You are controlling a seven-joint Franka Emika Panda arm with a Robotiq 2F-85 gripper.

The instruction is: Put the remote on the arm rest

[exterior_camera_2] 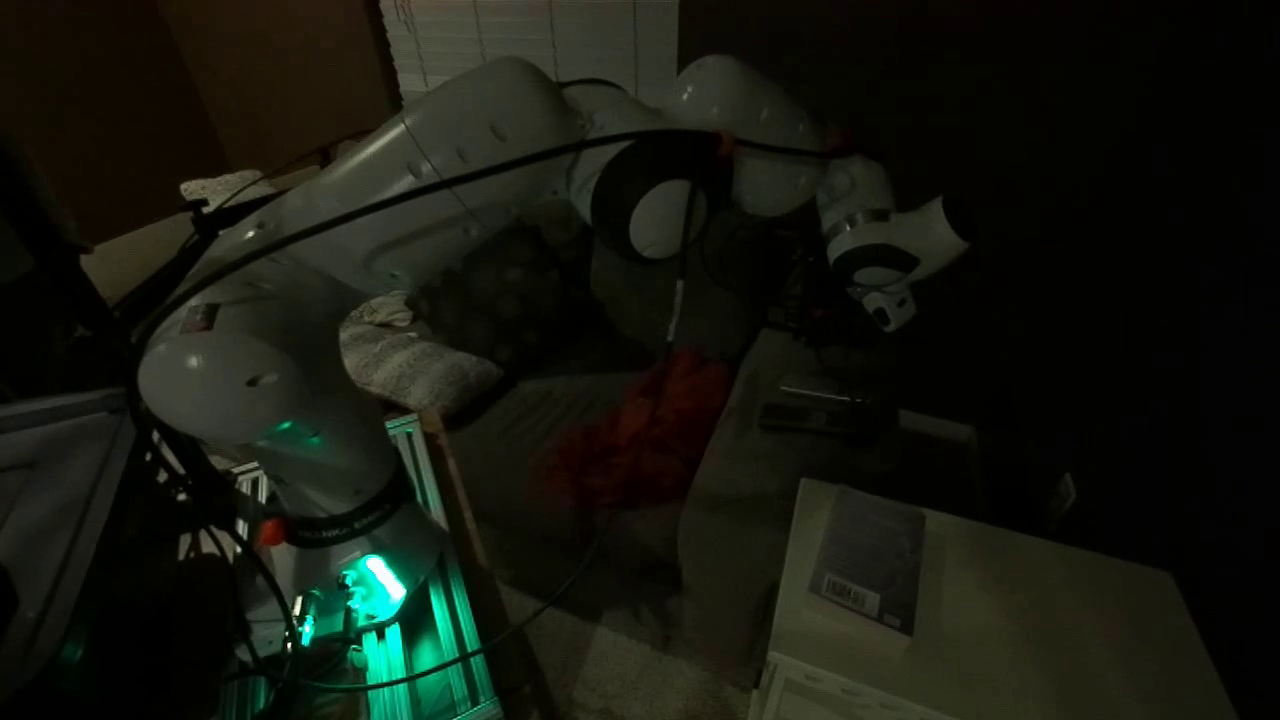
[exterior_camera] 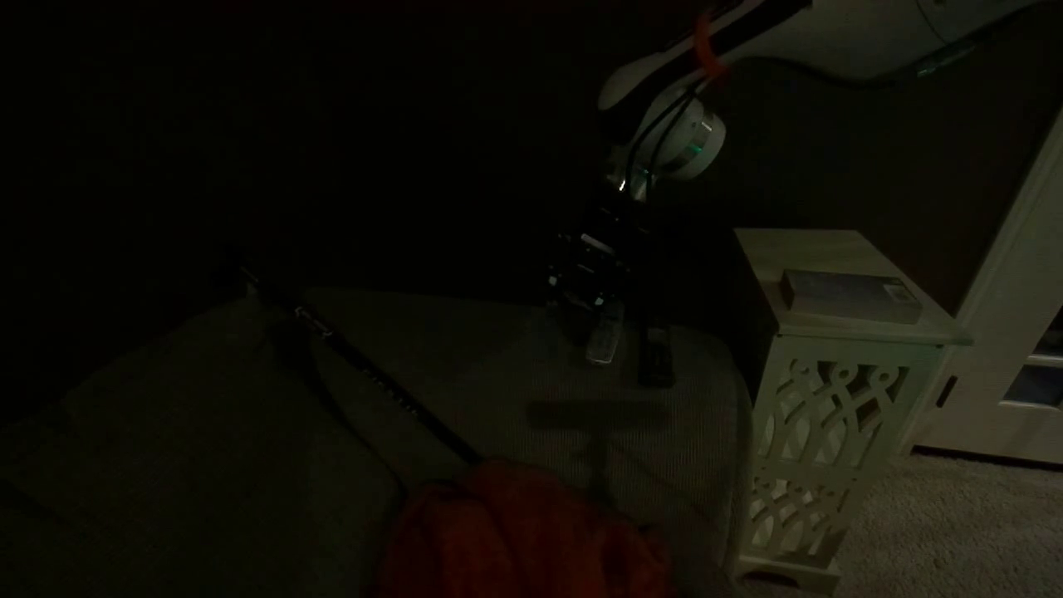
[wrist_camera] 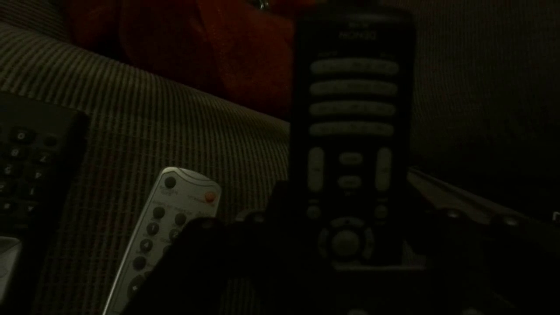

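The pale grey remote (wrist_camera: 155, 236) lies on the ribbed fabric arm rest (exterior_camera: 698, 415), left of my jaws in the wrist view. It also shows in both exterior views (exterior_camera: 605, 334) (exterior_camera_2: 815, 391). My gripper (wrist_camera: 348, 192) is shut on a black Denon remote (wrist_camera: 352, 118), whose sides meet the fingertips and whose length points away from the camera. In an exterior view my gripper (exterior_camera: 581, 291) is just above and behind the pale remote. The held remote is too dark to make out there. A wider dark keypad handset (wrist_camera: 39, 144) lies beside the pale remote (exterior_camera: 656, 357).
A crumpled orange cloth (exterior_camera: 523, 531) lies on the sofa, with a long black pole (exterior_camera: 374, 374) reaching it. A white lattice-sided stand (exterior_camera: 847, 336) stands beside the arm rest and bears a grey box (exterior_camera: 851, 296). The scene is very dark.
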